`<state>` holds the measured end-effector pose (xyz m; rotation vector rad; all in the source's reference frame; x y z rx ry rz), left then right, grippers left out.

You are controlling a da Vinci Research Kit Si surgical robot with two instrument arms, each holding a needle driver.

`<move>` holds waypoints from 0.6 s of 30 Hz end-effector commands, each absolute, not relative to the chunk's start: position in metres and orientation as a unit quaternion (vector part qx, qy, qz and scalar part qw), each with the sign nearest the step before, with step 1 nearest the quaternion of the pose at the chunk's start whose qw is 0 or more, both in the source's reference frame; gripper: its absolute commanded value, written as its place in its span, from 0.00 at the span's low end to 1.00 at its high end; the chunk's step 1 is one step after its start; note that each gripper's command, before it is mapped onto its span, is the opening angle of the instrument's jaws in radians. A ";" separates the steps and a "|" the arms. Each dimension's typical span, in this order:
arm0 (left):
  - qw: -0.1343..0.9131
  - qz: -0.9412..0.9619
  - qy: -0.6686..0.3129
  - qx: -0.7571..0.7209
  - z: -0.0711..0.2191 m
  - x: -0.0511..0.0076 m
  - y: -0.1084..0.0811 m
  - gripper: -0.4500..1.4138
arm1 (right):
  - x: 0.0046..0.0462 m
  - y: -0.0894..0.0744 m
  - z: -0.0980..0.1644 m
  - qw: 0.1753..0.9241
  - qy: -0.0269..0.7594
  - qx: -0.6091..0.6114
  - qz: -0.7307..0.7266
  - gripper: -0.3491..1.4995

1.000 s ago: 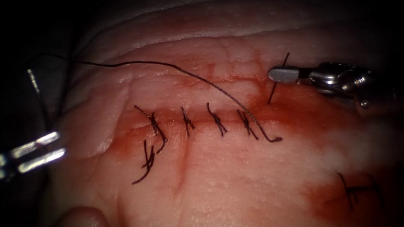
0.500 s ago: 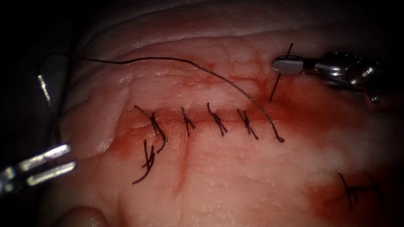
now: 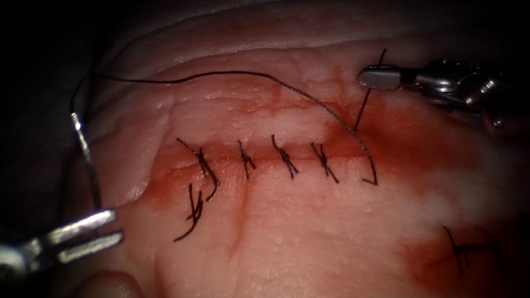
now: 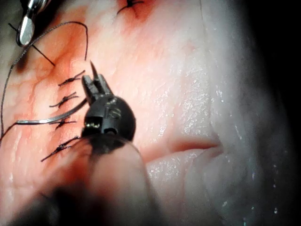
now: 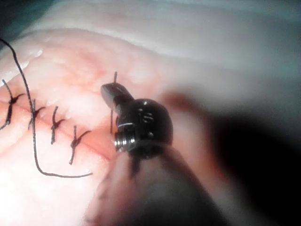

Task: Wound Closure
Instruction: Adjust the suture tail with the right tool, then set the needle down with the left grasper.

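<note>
Needle [image 3: 87,160] off the tissue, out past the left end of the cut; not in the tissue. Long axis runs close to vertical in the endoscope view, slightly tilted, one end at the left tool's jaws, the other up and a little left, where the thread [image 3: 253,77] joins it. In the left wrist view the needle [image 4: 51,117] shows as a shallow bright arc reaching away from the jaws.

Left tool [image 3: 88,233] clamped on the needle's lower end, jaws drawn together around it, beside the tissue's left margin.

Thread arcs from the needle's upper end across the upper tissue, crosses the cut right of the fourth knot, ends in a small hook on the near side [image 5: 61,175].

Right tool [image 3: 378,77] above the cut's right end, jaws closed on a short, straight, taut length of thread [image 3: 363,106] rising from the tissue [image 3: 322,239].

Cut [image 3: 259,151] runs left–right, four knotted stitches [image 3: 284,157] across it, red fluid [image 3: 403,138] around the right end. Another stitch [image 3: 465,250] lies well apart, lower right.
</note>
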<state>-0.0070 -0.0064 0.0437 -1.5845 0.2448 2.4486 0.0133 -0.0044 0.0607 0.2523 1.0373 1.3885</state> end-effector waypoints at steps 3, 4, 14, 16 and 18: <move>0.090 0.829 0.071 -0.547 0.045 -0.0088 -0.008 0.00 | 0.0133 -0.005 0.061 0.661 0.474 0.091 0.575 0.67; 0.085 0.828 0.067 -0.550 0.045 -0.0091 -0.008 0.00 | 0.0131 -0.005 0.061 0.663 0.477 0.088 0.571 0.73; 0.004 0.847 0.006 -0.531 0.050 -0.0126 -0.013 0.00 | 0.0097 -0.005 0.059 0.658 0.498 0.079 0.559 0.76; -0.032 0.858 -0.018 -0.513 0.052 -0.0137 -0.015 0.00 | 0.0086 -0.005 0.058 0.660 0.497 0.064 0.559 0.74; -0.042 0.859 -0.024 -0.509 0.053 -0.0141 -0.016 0.00 | 0.0083 -0.005 0.058 0.660 0.499 0.060 0.559 0.73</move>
